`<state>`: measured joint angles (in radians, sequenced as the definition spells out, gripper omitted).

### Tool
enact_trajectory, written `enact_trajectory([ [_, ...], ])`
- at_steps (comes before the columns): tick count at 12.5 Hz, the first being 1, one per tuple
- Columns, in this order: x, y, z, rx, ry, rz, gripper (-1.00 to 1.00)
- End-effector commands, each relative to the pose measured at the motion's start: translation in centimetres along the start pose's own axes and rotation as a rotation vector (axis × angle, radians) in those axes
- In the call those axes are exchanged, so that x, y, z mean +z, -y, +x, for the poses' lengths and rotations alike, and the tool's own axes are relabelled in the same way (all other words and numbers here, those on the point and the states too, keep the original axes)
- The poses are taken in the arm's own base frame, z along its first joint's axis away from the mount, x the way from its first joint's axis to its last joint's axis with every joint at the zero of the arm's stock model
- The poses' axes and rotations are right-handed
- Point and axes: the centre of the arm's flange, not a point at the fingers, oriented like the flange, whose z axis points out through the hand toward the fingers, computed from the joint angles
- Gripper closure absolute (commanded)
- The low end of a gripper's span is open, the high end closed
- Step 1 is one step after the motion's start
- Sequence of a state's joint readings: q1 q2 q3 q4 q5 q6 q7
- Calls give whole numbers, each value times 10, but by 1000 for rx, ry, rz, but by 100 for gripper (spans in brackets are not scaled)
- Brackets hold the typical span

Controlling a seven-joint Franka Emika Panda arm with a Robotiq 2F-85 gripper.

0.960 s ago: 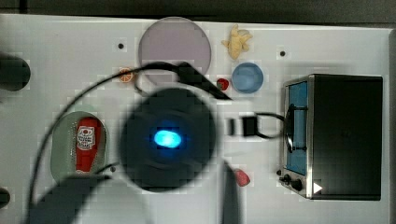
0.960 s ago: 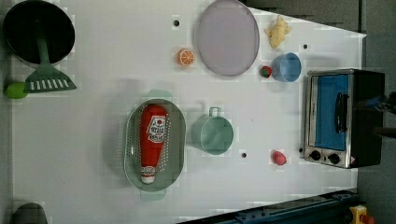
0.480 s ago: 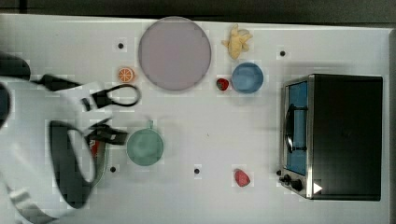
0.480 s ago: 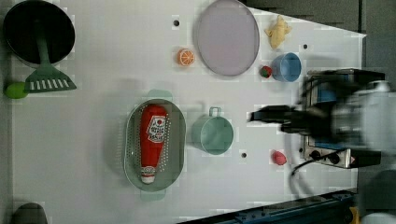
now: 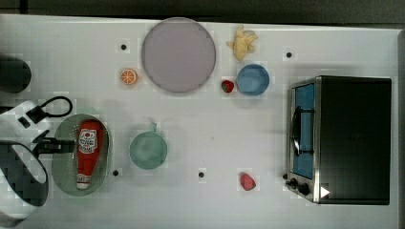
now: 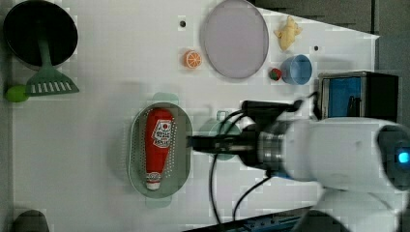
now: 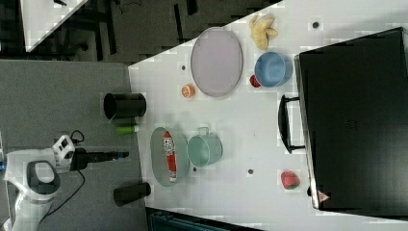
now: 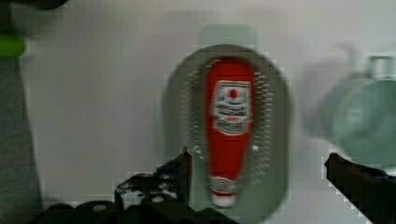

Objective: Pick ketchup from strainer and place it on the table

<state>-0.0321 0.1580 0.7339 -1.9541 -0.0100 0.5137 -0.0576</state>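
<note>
The ketchup (image 5: 87,151), a red squeeze bottle with a white label, lies lengthwise in the pale green strainer (image 5: 64,172) on the white table (image 5: 205,129). My gripper (image 5: 67,143) hangs well above the strainer. In the top view it overlaps the strainer's left rim. In the left view the gripper (image 6: 193,142) reaches the strainer (image 6: 181,166) from the left view's right, beside the ketchup (image 6: 157,145). The wrist view looks down on the ketchup (image 8: 229,121) and strainer (image 8: 275,116). There my gripper (image 8: 266,179) is open, its fingers (image 8: 180,170) wide apart, holding nothing.
A green cup (image 5: 148,150) stands right beside the strainer. Farther off are a purple plate (image 5: 178,55), an orange slice (image 5: 128,76), a blue bowl (image 5: 253,79), two strawberries (image 5: 228,86) (image 5: 247,181) and a toaster oven (image 5: 344,138). A black pot (image 6: 38,31) and green spatula (image 6: 48,82) sit in a corner.
My arm has swept across the table from over its middle to above the strainer. The ketchup and strainer have not moved.
</note>
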Motion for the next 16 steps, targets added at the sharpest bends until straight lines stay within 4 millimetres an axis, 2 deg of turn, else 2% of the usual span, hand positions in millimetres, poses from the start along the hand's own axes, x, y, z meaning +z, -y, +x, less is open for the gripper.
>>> enact_trajectory([
  [1, 48, -7, 6, 61, -11, 35, -100],
  [6, 139, -16, -6, 27, -23, 117, -100],
  [10, 195, -19, -9, 56, 31, 191, -100],
  [12, 217, -21, -10, 71, 62, 200, -100],
  [15, 240, -23, -9, 79, 58, 219, -100],
  [16, 247, -25, -9, 70, 54, 212, -92],
])
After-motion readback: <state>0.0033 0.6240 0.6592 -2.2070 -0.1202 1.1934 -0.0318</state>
